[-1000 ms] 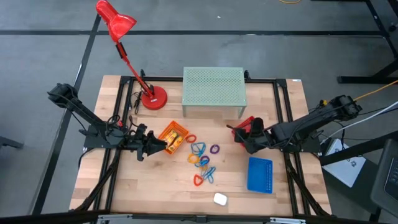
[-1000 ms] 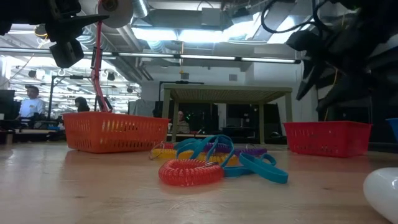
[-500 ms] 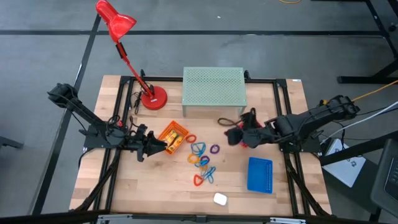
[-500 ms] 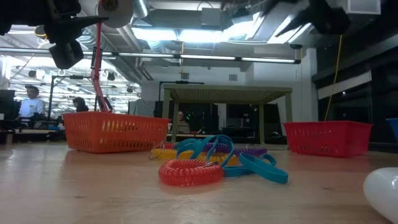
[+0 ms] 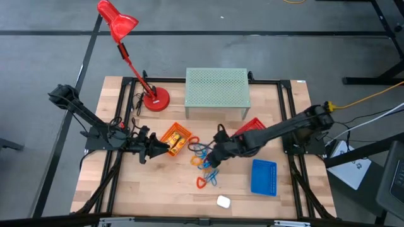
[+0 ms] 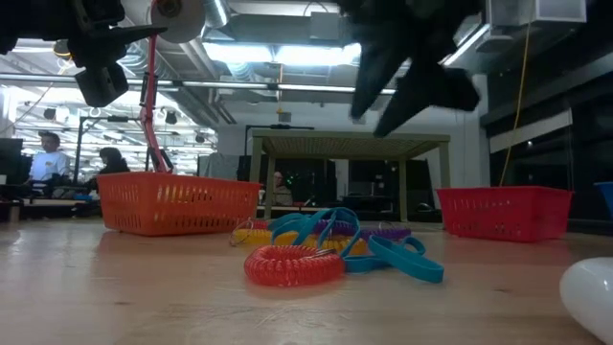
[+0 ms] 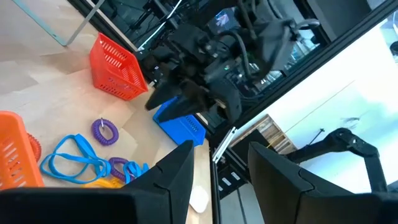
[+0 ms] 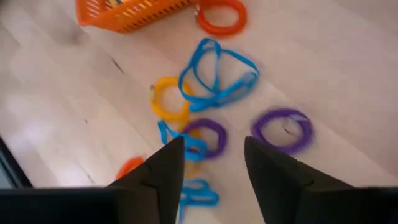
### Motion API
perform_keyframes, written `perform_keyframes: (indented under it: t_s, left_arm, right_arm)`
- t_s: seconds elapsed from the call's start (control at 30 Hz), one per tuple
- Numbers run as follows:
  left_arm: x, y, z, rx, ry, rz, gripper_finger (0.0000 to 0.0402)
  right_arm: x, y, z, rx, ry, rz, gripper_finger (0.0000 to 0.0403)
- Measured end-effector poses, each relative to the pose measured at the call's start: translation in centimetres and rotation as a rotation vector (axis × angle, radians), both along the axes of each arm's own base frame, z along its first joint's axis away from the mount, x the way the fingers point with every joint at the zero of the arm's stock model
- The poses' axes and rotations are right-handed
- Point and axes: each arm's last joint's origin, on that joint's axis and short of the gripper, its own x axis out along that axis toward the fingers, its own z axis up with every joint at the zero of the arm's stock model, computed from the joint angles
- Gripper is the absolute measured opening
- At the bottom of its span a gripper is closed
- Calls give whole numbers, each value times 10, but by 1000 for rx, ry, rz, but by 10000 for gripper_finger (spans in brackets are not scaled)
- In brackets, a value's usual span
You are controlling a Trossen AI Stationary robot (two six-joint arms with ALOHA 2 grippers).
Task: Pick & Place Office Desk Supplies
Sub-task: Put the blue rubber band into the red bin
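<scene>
A pile of thin coloured loops (image 5: 205,161) lies flat on the table's middle: blue (image 8: 214,71), yellow (image 8: 169,99), purple (image 8: 283,129) and orange (image 8: 221,14) ones. My right gripper (image 5: 214,154) hangs open above this pile (image 6: 326,240), touching nothing, its fingers (image 8: 214,142) pointing down at the loops. The orange basket (image 5: 175,140) stands left of the pile with yellow things inside. My left gripper (image 5: 154,148) waits open (image 7: 221,149) just left of that basket. The red basket (image 5: 252,126) is partly hidden under my right arm. The blue basket (image 5: 264,176) lies right of the pile.
A pale green mesh riser (image 5: 217,88) stands at the table's far middle. A red desk lamp's base (image 5: 154,99) sits at the far left. A small white object (image 5: 223,202) lies near the near edge. People show in the room beyond the table in the low view.
My right arm has stretched out from beside the red basket toward the table's left and now hangs over the loop pile. The baskets and loops have stayed where they were.
</scene>
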Motion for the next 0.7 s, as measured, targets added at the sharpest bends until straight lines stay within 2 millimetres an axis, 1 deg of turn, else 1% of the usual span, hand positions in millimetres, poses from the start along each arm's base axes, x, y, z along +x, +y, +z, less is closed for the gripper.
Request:
perform_keyframes:
  t_s: [0.1, 0.2, 0.3, 0.4, 0.5, 0.6, 0.7]
  left_arm:
    - [0, 0, 0, -2, 0, 0, 148]
    - [0, 0, 0, -2, 1, 0, 148]
    - [0, 0, 0, -2, 1, 0, 148]
    - [0, 0, 0, 4, 1, 0, 148]
    - [0, 0, 0, 13, 0, 1, 148]
    - [0, 0, 0, 15, 0, 5, 148]
    - [0, 0, 0, 23, 1, 6, 148]
  right_arm:
    - [11, -11, -5, 5, -33, 16, 147]
    - [17, -24, -5, -8, -46, 24, 137]
    - [20, -40, -5, 56, -34, 3, 141]
    - [22, -50, -6, 133, -26, -45, 155]
    - [24, -54, -9, 189, -16, -127, 171]
    - [24, -52, -8, 236, -19, -179, 180]
    - [26, -48, -17, 247, 4, -227, 181]
